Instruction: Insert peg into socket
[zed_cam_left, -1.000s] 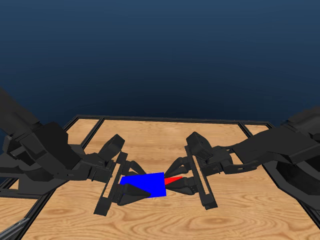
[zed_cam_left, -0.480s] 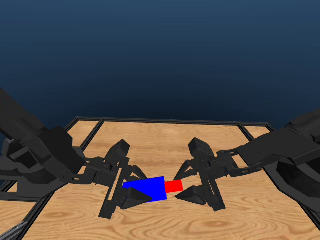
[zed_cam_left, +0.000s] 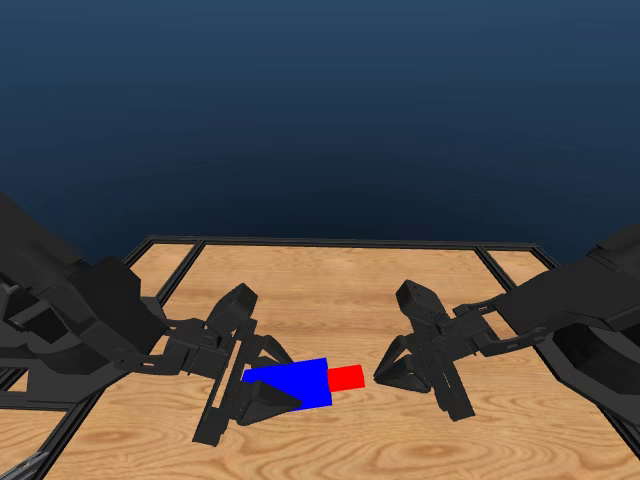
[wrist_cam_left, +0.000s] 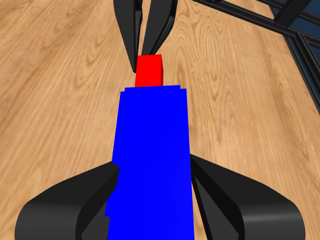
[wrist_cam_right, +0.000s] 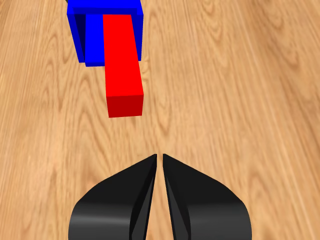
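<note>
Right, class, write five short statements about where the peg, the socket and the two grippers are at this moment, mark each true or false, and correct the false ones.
1. The peg is partly inside the socket. True.
2. The right gripper is clamped on the peg. False: its jaws are shut on nothing, apart from the peg's free end.
3. The left gripper holds the socket. True.
4. The peg lies flat on the table. False: it juts from the held socket.
5. The peg sticks out toward the left arm. False: it points toward the right gripper.
</note>
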